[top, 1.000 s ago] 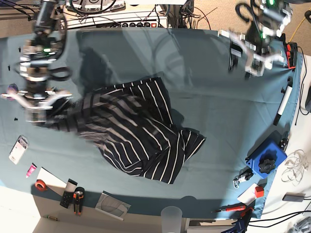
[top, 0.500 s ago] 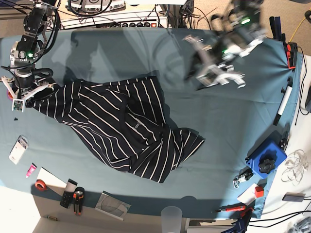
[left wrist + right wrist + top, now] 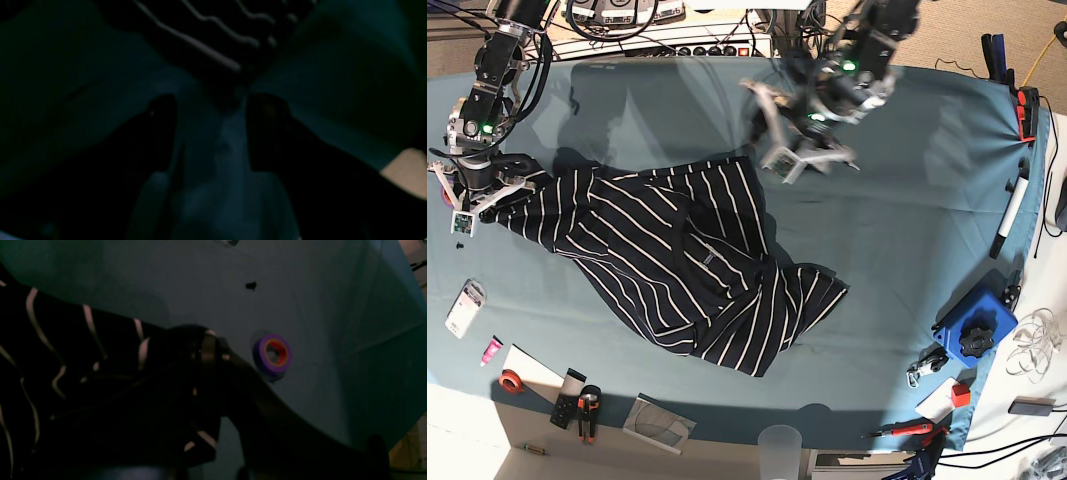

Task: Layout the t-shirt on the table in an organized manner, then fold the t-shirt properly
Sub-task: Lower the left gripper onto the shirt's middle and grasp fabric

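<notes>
Teal table [image 3: 907, 240]; t-shirt [image 3: 677, 260] crumpled mid-table toward left edge. Purple tape roll [image 3: 272, 355] by left edge. Right gripper [image 3: 472, 195] clamped on t-shirt corner. Left gripper [image 3: 792, 135] half open, empty, now nearer shirt's far edge than before.

A big table [image 3: 897, 240] covered in teal-blue cloth holds everything. The striped dark t-shirt [image 3: 677, 260] lies crumpled on it, left of the middle. A purple roll of tape [image 3: 272, 355] sits near the left edge. A blue box [image 3: 975, 325] and a black and white pen [image 3: 1009, 215] lie on the right side. A small white packet [image 3: 464, 305] lies at the left.
</notes>
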`<state>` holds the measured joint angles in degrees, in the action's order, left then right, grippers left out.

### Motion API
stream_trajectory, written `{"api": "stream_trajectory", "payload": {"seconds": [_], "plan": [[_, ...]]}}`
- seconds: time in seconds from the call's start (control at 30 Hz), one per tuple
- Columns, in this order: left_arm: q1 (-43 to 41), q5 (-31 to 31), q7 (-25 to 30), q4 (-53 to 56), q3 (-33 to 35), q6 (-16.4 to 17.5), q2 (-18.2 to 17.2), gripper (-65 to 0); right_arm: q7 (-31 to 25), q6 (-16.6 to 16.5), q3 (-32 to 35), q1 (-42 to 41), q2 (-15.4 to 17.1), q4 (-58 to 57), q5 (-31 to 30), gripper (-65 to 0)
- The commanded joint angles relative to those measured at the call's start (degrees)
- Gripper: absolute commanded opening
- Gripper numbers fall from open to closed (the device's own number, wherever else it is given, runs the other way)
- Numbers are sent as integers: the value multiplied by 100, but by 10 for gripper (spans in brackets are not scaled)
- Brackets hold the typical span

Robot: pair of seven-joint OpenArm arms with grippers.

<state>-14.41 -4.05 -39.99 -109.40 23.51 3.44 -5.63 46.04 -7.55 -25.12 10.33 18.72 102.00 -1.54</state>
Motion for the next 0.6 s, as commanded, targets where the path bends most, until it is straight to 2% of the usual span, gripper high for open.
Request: {"api": "stream_trajectory", "payload": {"seconds": [0.0,0.13,0.23,0.33,0.4,0.57], "plan": [[68,-79,142,-33,-7,-74,153,-311,-129,44,-48,-66,111,94,48,-650],[184,-282,125,328,-7,-192,592,-311,-92,44,-48,-63,111,94,72,-650],[262,-92,-63,555,-7,-654,787,-311,-76,17,-48,-63,111,94,116,-650],[302,175,-262,575,-35,-975,782,-311,-76,-79,-48,-63,111,96,111,-650],[302,101,-262,575,-136,-1003,785,-311,-79,-92,-48,-66,111,96,111,-650],[291,-435,-236,750,-485,-706,787,-311,-66,-92,-48,-66,114,96,111,-650]]}}
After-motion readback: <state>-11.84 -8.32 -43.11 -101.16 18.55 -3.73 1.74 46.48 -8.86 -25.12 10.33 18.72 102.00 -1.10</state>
